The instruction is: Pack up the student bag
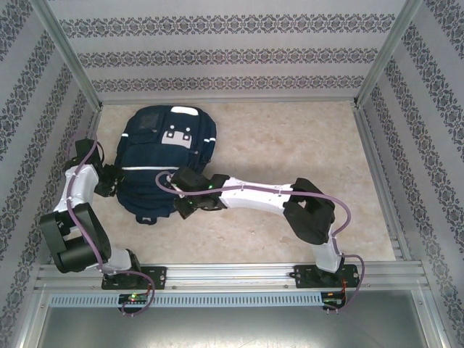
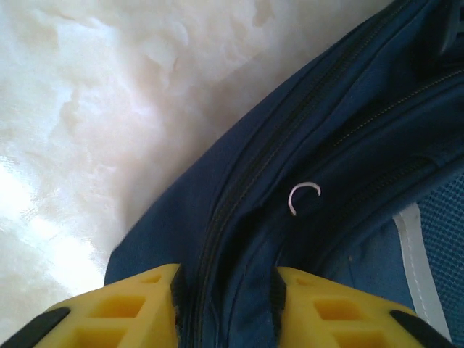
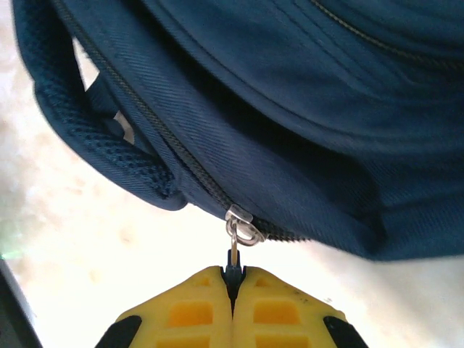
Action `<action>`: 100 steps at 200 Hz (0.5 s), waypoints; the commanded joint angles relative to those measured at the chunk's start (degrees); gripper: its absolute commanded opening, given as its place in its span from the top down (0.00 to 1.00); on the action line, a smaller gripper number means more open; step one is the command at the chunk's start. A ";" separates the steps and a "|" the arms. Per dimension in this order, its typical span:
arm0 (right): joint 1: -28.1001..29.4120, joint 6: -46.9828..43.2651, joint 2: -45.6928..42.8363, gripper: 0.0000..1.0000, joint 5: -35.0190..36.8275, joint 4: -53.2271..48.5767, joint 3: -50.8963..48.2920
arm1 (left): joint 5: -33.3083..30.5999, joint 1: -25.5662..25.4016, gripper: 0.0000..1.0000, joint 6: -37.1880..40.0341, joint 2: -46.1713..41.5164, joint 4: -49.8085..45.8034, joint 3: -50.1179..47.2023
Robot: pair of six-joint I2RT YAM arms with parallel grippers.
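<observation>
Student bag (image 1: 156, 156) beside left wall (image 1: 43, 109), open tabletop (image 1: 290, 145) rightward.

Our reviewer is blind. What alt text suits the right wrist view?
The shut right gripper pinches the silver zipper pull on the navy student bag. A padded mesh strap curves at left over the pale table.
</observation>
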 commanded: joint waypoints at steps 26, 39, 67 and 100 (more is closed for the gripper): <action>0.43 1.05 2.57 1.00 -2.14 -0.54 5.31 | 11.48 -0.91 0.54 -2.23 -13.32 -4.37 -4.66; 0.48 1.27 2.72 1.00 -2.06 -0.34 5.22 | 13.09 -2.10 0.53 -5.16 -17.83 -5.34 -7.52; 0.47 1.97 3.19 1.00 -2.35 0.06 5.15 | 19.58 -7.20 0.53 -13.34 -21.63 -3.52 -13.97; 0.48 2.35 3.05 1.00 -2.76 0.55 4.64 | 19.04 -15.67 0.52 -23.73 -24.93 3.88 -18.68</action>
